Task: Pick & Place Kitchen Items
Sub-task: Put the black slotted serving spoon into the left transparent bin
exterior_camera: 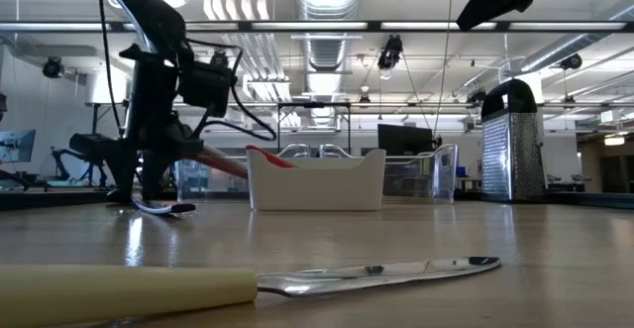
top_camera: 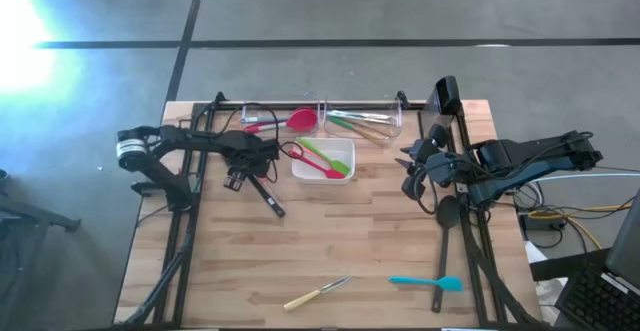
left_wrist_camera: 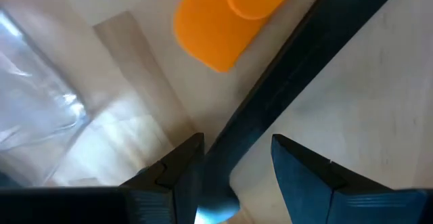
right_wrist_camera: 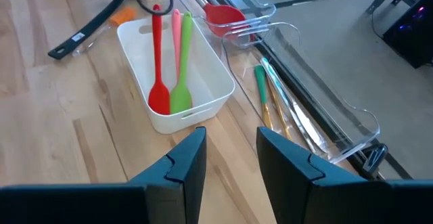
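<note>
A black long-handled utensil point(top_camera: 268, 199) lies on the wooden table to the left of the white dish point(top_camera: 345, 143), with an orange piece point(left_wrist_camera: 223, 21) beside its handle point(left_wrist_camera: 298, 55). My left gripper point(left_wrist_camera: 233, 146) points down at it, open, one finger on each side of the handle. The dish holds red point(right_wrist_camera: 157, 61), pink and green point(right_wrist_camera: 181, 65) utensils. My right gripper point(right_wrist_camera: 231, 139) hangs open and empty above the table, right of the dish. Flat on the table near the front lie a cream-handled knife point(top_camera: 315, 293), a blue spatula point(top_camera: 430, 283) and a black ladle point(top_camera: 446, 211). My left gripper comes at the black utensil from above, its fingers point(left_wrist_camera: 179, 166) lying across the handle point(left_wrist_camera: 257, 109), which rests on the table. One finger stands right against the handle's side. I cannot tell whether it touches.
Two clear bins point(top_camera: 365, 121) stand along the far edge, one with a red spoon point(top_camera: 300, 119), the other with green and wooden utensils. A metal grater point(exterior_camera: 510, 145) stands at the back right. Bare wood point(top_camera: 340, 236) lies between the dish and the knife.
</note>
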Available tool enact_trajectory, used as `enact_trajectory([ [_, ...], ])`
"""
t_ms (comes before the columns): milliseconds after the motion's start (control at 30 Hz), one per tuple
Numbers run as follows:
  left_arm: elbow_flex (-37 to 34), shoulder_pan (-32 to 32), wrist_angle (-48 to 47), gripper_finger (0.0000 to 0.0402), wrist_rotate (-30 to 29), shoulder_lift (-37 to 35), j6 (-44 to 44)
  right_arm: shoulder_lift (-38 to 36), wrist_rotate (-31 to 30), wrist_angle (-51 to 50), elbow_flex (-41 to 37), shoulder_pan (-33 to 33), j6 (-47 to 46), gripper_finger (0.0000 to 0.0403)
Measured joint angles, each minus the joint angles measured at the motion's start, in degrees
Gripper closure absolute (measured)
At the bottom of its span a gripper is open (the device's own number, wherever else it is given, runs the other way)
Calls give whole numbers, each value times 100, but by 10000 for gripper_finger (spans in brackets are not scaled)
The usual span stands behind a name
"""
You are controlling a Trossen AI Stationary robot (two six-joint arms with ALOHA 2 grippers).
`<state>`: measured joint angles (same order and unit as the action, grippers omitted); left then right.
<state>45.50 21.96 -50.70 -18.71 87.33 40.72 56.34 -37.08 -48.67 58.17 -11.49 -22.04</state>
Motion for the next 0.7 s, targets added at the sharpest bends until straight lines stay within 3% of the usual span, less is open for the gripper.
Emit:
enact_trajectory([
  [367, 33, 6, -2, 229, -19, 680, 193, 0, 0, 2, -2, 2, 20, 280],
  [467, 79, 6, -47, 254, -3, 730, 193, 0, 0, -27, 0, 2, 22, 280],
  [600, 174, 6, -144, 323, 7, 691, 74, 0, -2, -39, 0, 2, 80, 280],
  [700, 236, 11, -225, 333, 19, 652, -80, 0, -3, -36, 0, 2, 128, 280],
])
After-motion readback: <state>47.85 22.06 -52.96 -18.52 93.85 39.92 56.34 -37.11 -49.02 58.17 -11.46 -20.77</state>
